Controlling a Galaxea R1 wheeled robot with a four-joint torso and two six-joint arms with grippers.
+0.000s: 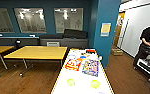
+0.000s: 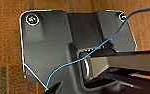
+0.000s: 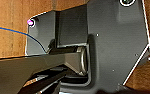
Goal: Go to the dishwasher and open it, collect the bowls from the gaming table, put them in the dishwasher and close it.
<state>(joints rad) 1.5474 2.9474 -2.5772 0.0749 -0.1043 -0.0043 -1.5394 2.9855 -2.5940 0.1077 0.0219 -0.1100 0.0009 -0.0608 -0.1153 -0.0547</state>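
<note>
Head view: two bowls on the near end of the long white table [image 1: 66, 82]. Left bowl [image 1: 70, 82], right bowl [image 1: 95, 84]; both small, round, lime yellow-green, well apart from each other, each standing free on bare white top. Table is narrow, glossy, with a pale yellowish edge, running away from the camera toward a blue pillar [image 1: 106, 30].

Farther along the same table: a colourful clutter of flat packets, an orange-red one [image 1: 73, 64] just beside a blue-purple one [image 1: 90, 67], more small items beyond them, too blurred to name. These lie between the bowls and the far end, not touching the bowls.

Room: brown wood floor [image 1: 36, 80], dark teal wall with framed windows [image 1: 68, 20]. A yellow wood-topped table [image 1: 37, 52] stands left of the white one, another at the far left edge. Dark sofa [image 1: 66, 37] against the back wall. A yellow notice [image 1: 105, 29] on the pillar.

A person [image 1: 148, 37] in a dark top stands at the right by a dark cart [image 1: 147, 63]; cardboard box [image 1: 116, 51] on the floor beyond.

Wrist views: robot's dark plate and bar over brown floor, a blue cable [image 2: 66, 66] across. Claw state, either arm: cannot tell.
</note>
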